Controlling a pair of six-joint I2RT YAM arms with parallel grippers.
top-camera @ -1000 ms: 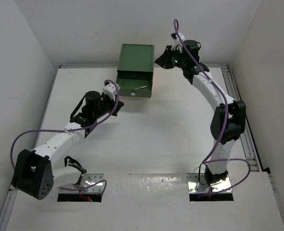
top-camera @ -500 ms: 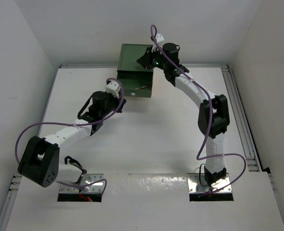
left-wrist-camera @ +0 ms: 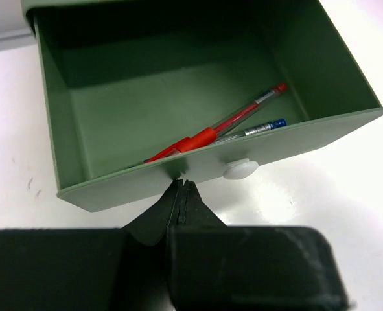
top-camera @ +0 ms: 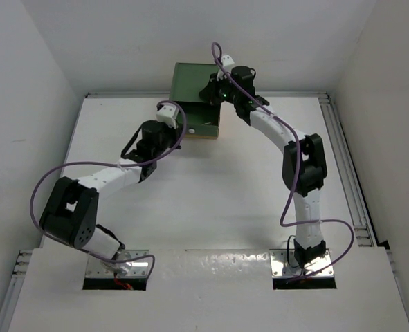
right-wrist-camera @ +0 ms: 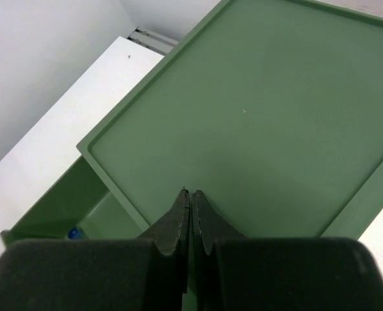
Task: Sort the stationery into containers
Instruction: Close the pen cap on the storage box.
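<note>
The dark green cabinet (top-camera: 190, 79) stands at the table's far edge with its top green drawer (left-wrist-camera: 321, 133) pulled open. Inside the drawer lie a red pen (left-wrist-camera: 210, 133) and a blue-tipped pen (left-wrist-camera: 264, 126). My left gripper (left-wrist-camera: 180, 184) is shut and empty, its tips touching the drawer front just left of the white knob (left-wrist-camera: 241, 168); in the top view it (top-camera: 181, 133) sits at the drawer's front left. My right gripper (right-wrist-camera: 191, 192) is shut and empty, over the cabinet's flat top (right-wrist-camera: 275, 110); in the top view it (top-camera: 209, 92) is above the cabinet's right side.
White walls close in behind and beside the cabinet. A metal rail (top-camera: 346, 159) runs along the table's right edge. Purple cables loop off both arms. A strip of an orange drawer (top-camera: 198, 137) shows under the green drawer front.
My right arm has swung left from beside the cabinet to over its top. My left arm has reached forward and right until its shut tips meet the drawer front.
</note>
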